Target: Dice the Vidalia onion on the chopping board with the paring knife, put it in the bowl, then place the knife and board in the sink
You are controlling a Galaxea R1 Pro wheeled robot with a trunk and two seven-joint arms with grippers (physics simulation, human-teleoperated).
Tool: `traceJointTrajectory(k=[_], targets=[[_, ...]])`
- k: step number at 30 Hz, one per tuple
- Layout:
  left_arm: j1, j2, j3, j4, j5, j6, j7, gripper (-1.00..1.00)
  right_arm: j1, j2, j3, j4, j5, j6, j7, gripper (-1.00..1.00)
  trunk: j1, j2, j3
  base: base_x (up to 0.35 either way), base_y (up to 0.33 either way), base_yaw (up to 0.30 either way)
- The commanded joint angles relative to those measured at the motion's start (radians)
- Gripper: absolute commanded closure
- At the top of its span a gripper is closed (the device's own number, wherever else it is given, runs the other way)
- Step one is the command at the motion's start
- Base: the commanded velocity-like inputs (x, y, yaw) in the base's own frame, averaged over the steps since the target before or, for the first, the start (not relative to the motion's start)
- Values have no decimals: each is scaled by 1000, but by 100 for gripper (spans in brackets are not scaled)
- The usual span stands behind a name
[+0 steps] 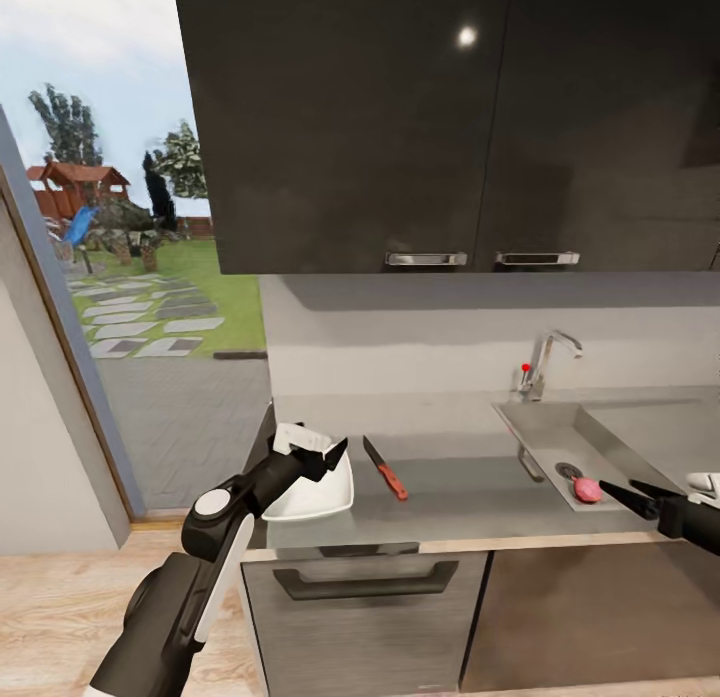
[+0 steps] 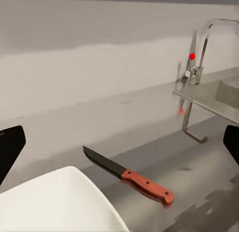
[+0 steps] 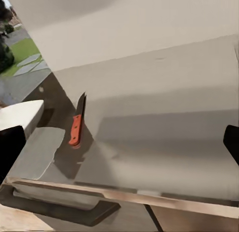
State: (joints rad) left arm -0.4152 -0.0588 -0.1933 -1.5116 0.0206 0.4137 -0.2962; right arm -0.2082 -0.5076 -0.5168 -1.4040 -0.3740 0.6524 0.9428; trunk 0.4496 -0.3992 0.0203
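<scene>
A pink-red Vidalia onion [image 1: 588, 490] lies in the steel sink [image 1: 540, 432] beside the round drain. My right gripper [image 1: 617, 485] hovers open just right of the onion, at the sink's front corner. The paring knife [image 1: 385, 467] [image 2: 129, 174] [image 3: 76, 123], with a red-orange handle, lies flat on the grey countertop [image 1: 450, 497] between bowl and sink. At the counter's left end sits the white bowl [image 1: 315, 492] [image 2: 59, 202] [image 3: 20, 115], with my left gripper [image 1: 335, 455] open above its rim. The chopping board is out of view.
Glossy dark wall cabinets [image 1: 440, 127] hang above the counter. A curved chrome tap [image 1: 545, 362] [image 2: 199, 52] with a red dot stands behind the sink. A drawer with a bar handle [image 1: 365, 582] is below. A tall glass opening [image 1: 140, 307] to a garden is at the left.
</scene>
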Motion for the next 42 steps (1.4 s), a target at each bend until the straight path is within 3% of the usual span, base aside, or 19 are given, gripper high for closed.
traceJointTrajectory(k=[1, 6, 11, 23, 26, 28, 32, 33, 34, 37, 38, 39, 40, 42], targets=[[0, -1, 0, -1, 2, 7, -3, -100, 0, 0, -3, 0, -4, 6, 20, -100, 0, -1, 0, 0, 0, -66], [0, -1, -1, -1, 2, 7, -3, -100, 0, 0, -38, 0, -4, 4, 168, -100, 0, -1, 0, 0, 0, -153], [-1, -1, -1, 0, 2, 7, -3, -100, 0, 0, -70, 0, -3, 0, 260, -100, 0, -1, 0, 0, 0, -214], [-1, -1, -2, 1, 2, 8, -3, -100, 0, 0, -98, 1, -3, -5, 212, -100, 0, -1, 0, 0, 0, -170], [-1, -1, -3, 1, 2, 7, -3, -100, 0, 0, -75, 1, -3, -5, 145, -100, 0, -1, 0, 0, 0, -8], [-1, -2, -3, 1, 2, 7, -3, -100, 0, 0, -38, 1, -3, -14, 49, -100, 0, -1, 0, 0, 0, -3], [-1, -2, -18, 1, 2, 7, -3, -100, 0, 3, 13, 1, -2, -120, -48, -100, 0, -1, 0, 0, 0, 0], [-1, -3, -34, 1, 2, 7, -3, -100, 0, 4, 68, 1, -2, -139, -182, -100, 0, -1, 0, 0, 0, 0], [-1, -3, -42, 1, 2, 7, -3, -100, 0, 4, 87, 1, -2, -144, -270, -100, 0, -1, 0, 0, 0, 0], [-1, -3, -56, 1, 2, 7, -3, -100, -2, 4, 129, 1, -3, -152, -457, -100, 0, -1, 0, 0, 0, 0], [-1, -3, -57, 1, 2, 7, -3, -100, -4, 4, 141, 1, -3, -153, -481, -100, 0, -1, 0, 0, 0, 0], [-1, -4, -61, -1, 2, 7, -2, -100, -24, 5, 201, 0, -3, -155, -556, -100, 0, -1, 0, 0, 0, 0], [-1, -4, -61, -3, 2, 7, -2, -100, -33, 6, 214, 0, -3, -155, -570, -100, 0, -1, 0, 0, 0, 0], [-1, -4, -59, -14, 2, 6, -1, -100, -91, 9, 282, 0, -3, -154, -662, -100, 0, -1, 0, 0, 0, 0]])
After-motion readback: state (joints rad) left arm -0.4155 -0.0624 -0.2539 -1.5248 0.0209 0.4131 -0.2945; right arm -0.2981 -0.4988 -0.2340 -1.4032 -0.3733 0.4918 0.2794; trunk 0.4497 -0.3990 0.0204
